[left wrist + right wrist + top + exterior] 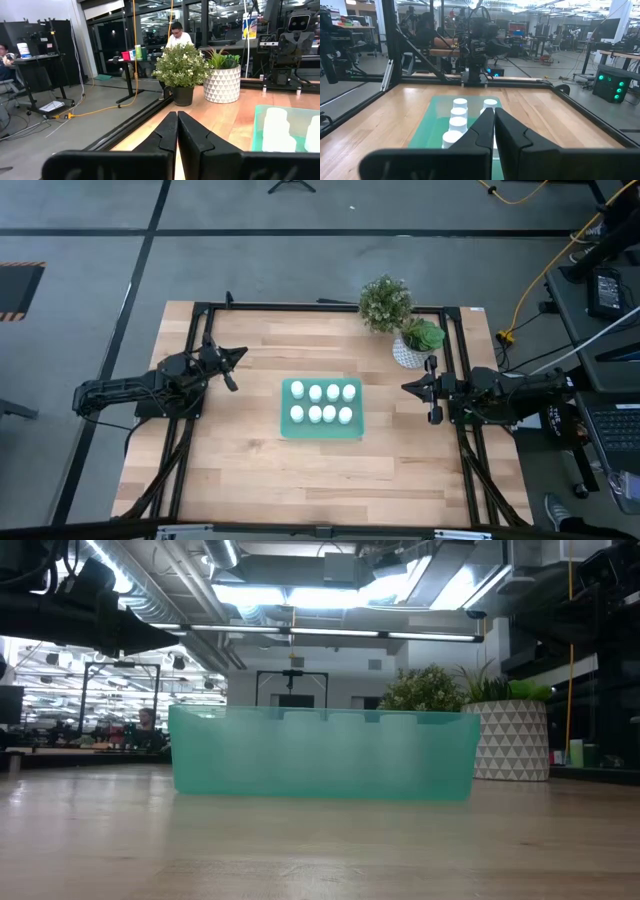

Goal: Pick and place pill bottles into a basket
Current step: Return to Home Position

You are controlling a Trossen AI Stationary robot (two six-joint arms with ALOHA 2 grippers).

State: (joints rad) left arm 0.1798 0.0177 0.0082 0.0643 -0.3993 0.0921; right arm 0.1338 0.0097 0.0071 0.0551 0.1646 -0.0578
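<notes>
Basket [321,432] sits mid-table [250,470], a shallow teal tray whose frosted wall hides its contents in the low view (from above they show plainly). Eight white capped pill bottles [315,414] stand inside, two rows of four. Left gripper [240,354] and right gripper [408,387] flank it, well apart, fingers pressed together, empty.

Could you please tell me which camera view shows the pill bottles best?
The high view: all eight bottles show in two rows inside the teal tray. The low view shows only the tray's cloudy wall; the left wrist view catches two, the right wrist view a few.
</notes>
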